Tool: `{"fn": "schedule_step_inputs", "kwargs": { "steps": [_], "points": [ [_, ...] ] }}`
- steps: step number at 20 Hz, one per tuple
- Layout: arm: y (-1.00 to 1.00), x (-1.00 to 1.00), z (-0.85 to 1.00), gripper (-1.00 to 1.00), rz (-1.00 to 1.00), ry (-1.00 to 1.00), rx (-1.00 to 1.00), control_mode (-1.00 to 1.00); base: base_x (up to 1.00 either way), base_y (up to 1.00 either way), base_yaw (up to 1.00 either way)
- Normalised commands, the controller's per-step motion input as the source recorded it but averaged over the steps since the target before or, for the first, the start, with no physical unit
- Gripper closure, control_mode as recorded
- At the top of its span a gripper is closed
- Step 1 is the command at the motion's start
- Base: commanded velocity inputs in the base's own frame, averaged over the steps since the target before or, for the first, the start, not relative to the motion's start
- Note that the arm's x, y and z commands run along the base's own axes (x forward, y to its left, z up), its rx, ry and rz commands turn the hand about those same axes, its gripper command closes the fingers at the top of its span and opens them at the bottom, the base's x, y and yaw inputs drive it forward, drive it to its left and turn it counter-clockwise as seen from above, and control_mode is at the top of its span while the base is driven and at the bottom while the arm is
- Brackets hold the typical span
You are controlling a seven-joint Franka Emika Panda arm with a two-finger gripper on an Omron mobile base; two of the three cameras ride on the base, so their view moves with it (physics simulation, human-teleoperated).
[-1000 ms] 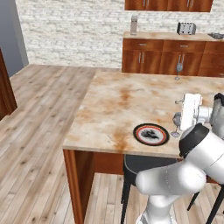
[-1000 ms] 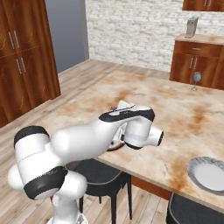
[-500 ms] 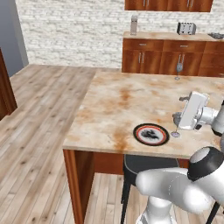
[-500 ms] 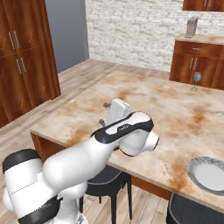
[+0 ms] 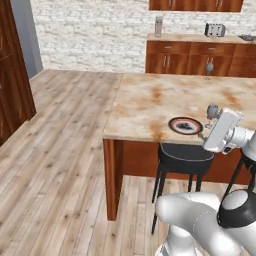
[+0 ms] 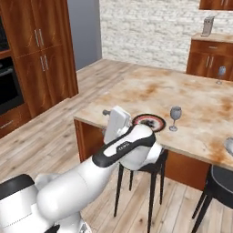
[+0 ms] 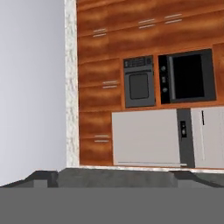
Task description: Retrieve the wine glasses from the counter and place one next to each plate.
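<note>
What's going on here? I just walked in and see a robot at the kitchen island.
The white arm's gripper is open and holds nothing. One wine glass stands on the marble counter beside the red-rimmed plate. A second wine glass stands near the counter's far edge, and a pale plate waits at the right.

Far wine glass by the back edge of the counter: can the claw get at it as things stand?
Probably not. The far wine glass stands across the whole counter, and the open claw hangs off the near edge, facing the wall ovens. The near glass already stands by the red-rimmed plate.
</note>
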Motion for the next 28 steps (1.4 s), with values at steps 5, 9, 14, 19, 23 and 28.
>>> {"fn": "schedule_step_inputs", "kwargs": {
  "steps": [5, 9, 14, 19, 23, 28],
  "points": [
    [0.00, 0.00, 0.00, -1.00, 0.00, 0.00, 0.00, 1.00, -0.21, 1.00, 0.01],
    [0.00, 0.00, 0.00, -1.00, 0.00, 0.00, 0.00, 1.00, 0.52, 1.00, -0.08],
    [0.00, 0.00, 0.00, -1.00, 0.00, 0.00, 0.00, 1.00, 0.92, 1.00, -0.23],
    [0.00, 0.00, 0.00, -1.00, 0.00, 0.00, 0.00, 1.00, 0.84, 1.00, -0.41],
    [0.00, 0.00, 0.00, -1.00, 0.00, 0.00, 0.00, 1.00, 0.79, 1.00, -0.40],
    [0.00, 0.00, 0.00, -1.00, 0.00, 0.00, 0.00, 1.00, 0.79, 1.00, -0.42]
  ]
}}
